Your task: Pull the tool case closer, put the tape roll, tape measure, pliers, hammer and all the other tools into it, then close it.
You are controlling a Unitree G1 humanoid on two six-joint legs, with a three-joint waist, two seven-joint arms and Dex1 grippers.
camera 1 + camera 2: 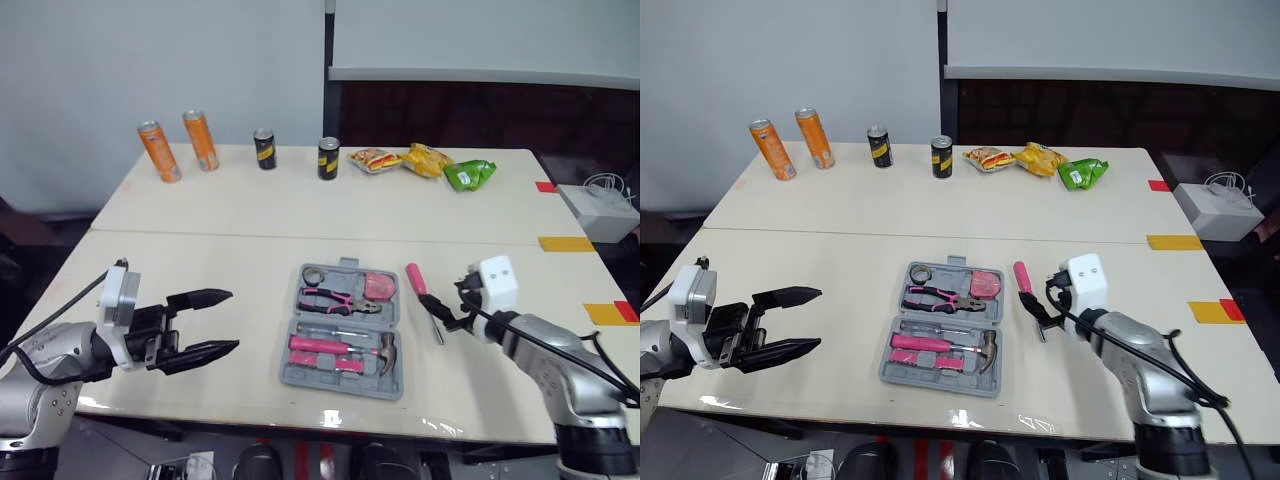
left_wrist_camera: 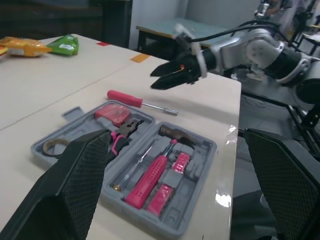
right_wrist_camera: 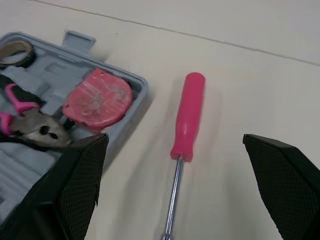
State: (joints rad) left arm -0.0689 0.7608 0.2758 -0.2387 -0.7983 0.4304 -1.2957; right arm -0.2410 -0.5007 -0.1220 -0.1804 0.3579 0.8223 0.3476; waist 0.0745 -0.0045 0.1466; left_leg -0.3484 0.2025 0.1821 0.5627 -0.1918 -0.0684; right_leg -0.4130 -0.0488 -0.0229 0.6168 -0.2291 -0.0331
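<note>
Your pink-handled steel screwdriver lies on the pale table, just right of the open grey plastic tool case, with its handle pointing away from you. Your right gripper hovers over the screwdriver's shaft, fingers spread wide on either side and gripping nothing. Your left gripper hangs to the left of the case, well apart from it, also spread open and holding nothing.

The tool case is grey; the screwdriver has a pink handle and silver shaft; the tape measure is pinkish red; the pliers have pink-and-black grips; the hammer has a pink handle; the right gripper has black fingers with a fine cross-hatch; the table is cream.
</note>
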